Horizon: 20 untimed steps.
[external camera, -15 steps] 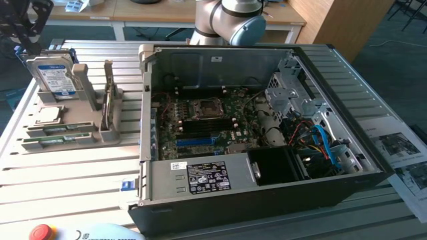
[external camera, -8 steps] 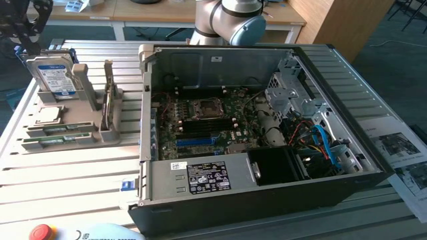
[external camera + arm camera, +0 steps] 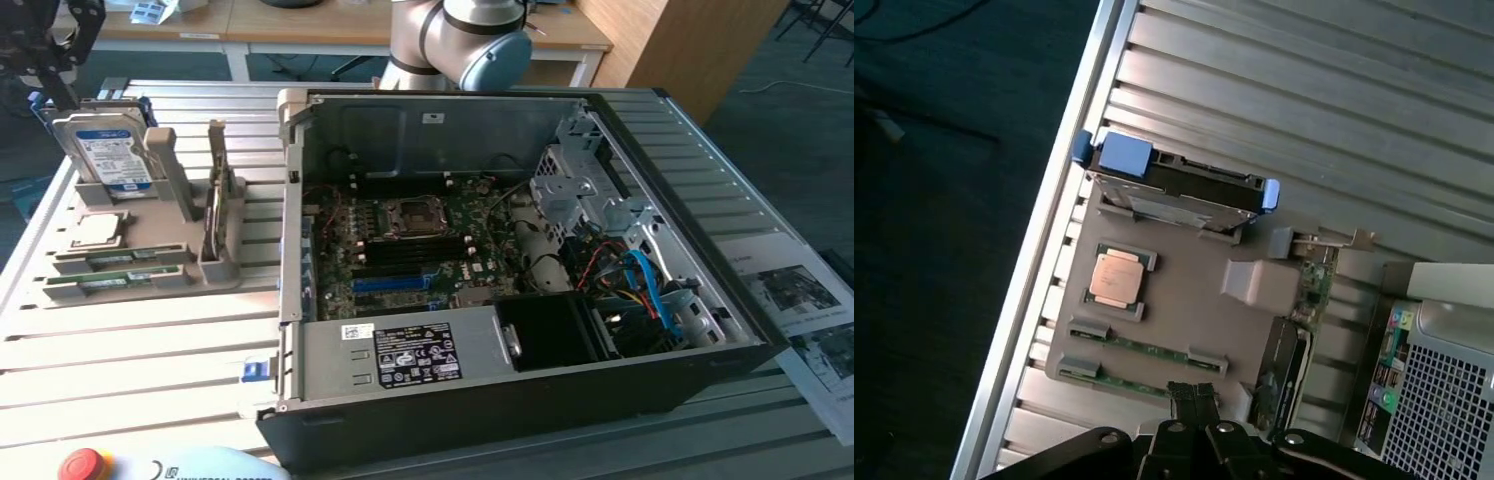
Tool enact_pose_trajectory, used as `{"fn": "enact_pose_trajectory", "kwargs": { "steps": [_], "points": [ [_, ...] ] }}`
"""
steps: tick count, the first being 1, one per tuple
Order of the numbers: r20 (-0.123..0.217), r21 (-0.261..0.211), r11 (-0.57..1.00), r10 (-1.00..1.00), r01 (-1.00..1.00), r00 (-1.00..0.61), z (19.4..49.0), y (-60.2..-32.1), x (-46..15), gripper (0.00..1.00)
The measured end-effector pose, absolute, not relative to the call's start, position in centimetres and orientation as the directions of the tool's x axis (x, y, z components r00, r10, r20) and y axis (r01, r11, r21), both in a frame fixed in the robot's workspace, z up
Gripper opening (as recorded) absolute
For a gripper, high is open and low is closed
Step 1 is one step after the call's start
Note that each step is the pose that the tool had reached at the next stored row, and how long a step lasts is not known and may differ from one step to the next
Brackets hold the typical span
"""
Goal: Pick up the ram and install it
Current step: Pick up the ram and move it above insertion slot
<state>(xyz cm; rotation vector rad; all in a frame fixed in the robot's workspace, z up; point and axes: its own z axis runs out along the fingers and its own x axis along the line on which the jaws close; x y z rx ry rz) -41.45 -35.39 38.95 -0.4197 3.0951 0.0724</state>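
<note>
Two green ram sticks stand on edge in the slots of a grey holder [image 3: 147, 275] on the slatted table: one ram stick [image 3: 114, 262] [image 3: 1144, 345] and a second ram stick [image 3: 107, 286] [image 3: 1139, 385] beside it. My gripper [image 3: 54, 85] [image 3: 1192, 393] hangs above the holder, at the exterior view's far left. Its fingers are shut together with nothing between them. In the wrist view the fingertips lie over the holder's edge, close to the nearer ram stick, with height between them.
The holder also carries a hard drive [image 3: 107, 150] [image 3: 1174, 185], a square processor chip [image 3: 100, 230] [image 3: 1119, 275] and an upright card [image 3: 216, 200] [image 3: 1294, 330]. An open computer case [image 3: 694, 230] with motherboard [image 3: 441, 245] and blue slots [image 3: 394, 283] lies at the exterior view's right of it. A red stop button [image 3: 83, 465] sits in front.
</note>
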Motion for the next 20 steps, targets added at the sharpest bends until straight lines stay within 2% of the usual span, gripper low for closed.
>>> {"fn": "enact_pose_trajectory", "kwargs": {
  "steps": [20],
  "points": [
    [-0.023, 0.044, 0.875, -0.481, -0.482, -0.876, 38.95, -35.39, -41.45, 0.11]
  ]
}}
